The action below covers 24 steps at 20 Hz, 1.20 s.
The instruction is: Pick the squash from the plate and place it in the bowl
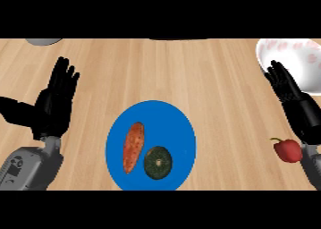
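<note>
Wooden counter top point(189, 67), pale planks, seen steeply from above.

Item: squash point(158, 162), dark green, round and ribbed. Location: on the blue plate point(179, 125), lower half, right of centre. Untouched; no hand near it.

Item: sweet potato point(133, 147), orange-brown, long, lying lengthwise on the same plate, just beside the squash on its left; whether the two touch cannot be told.

Item: bowl point(301, 56), white with pink marks, at the far right of the counter, well apart from the plate. Nothing visible inside it.

Item: red pepper point(287, 149), on the counter right of the plate, close beside the right forearm.

Item: grey object point(44, 41), partly cut off at the top edge, toward the left; kind not identifiable.

Task status, as judged: not begun. Reach, grasp, lift, carry and release into the bowl all remain.

Left hand point(54, 105): left of the plate, fingers straight and pointing away, thumb spread to the side, holding nothing; resting.

Right hand point(296, 100): at the right edge, fingers straight and pointing toward the bowl, tips overlapping its rim in view; holding nothing.
</note>
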### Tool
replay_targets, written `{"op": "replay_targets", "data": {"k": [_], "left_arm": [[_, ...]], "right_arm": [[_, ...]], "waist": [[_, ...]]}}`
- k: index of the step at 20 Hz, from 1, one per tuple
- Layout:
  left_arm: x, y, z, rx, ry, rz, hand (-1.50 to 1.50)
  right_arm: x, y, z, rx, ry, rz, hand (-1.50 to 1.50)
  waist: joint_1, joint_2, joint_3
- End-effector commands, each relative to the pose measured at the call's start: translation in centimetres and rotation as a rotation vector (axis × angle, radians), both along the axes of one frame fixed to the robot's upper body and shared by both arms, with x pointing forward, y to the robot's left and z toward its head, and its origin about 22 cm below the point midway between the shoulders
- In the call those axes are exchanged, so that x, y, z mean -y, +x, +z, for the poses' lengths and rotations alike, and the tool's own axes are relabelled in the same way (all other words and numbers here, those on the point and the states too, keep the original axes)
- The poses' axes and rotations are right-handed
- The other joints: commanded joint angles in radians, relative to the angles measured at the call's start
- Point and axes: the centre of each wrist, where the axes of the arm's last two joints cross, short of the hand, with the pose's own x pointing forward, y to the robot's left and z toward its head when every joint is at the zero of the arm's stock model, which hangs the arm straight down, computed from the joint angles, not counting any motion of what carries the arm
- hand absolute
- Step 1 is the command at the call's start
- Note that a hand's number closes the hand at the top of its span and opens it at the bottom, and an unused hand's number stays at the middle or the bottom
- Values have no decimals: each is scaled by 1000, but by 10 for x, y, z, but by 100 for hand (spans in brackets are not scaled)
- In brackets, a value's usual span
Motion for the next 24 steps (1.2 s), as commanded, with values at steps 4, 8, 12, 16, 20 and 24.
{"op": "replay_targets", "data": {"k": [4,8,12,16,20,24], "left_arm": [[-52,-7,-11,-40,235,69,0],[-63,-15,-18,-99,293,101,0],[-84,-23,-20,-132,327,145,0],[-88,-31,-25,-139,325,122,0],[-89,-36,-25,-140,328,122,0],[-89,-35,-17,-114,316,90,0]], "right_arm": [[-66,-27,65,259,-53,-30,150],[17,-31,33,-11,-626,-313,-150],[-30,-72,1,-32,-386,-502,-150],[-68,-118,-16,-26,-448,-479,-150],[-87,-157,-12,-65,-473,-552,-150],[-109,-180,12,-76,-474,-625,-150]], "waist": [[16,3,8],[-54,-5,-21],[-85,-25,1],[-55,-15,1],[-55,-11,2],[-27,0,2]]}}
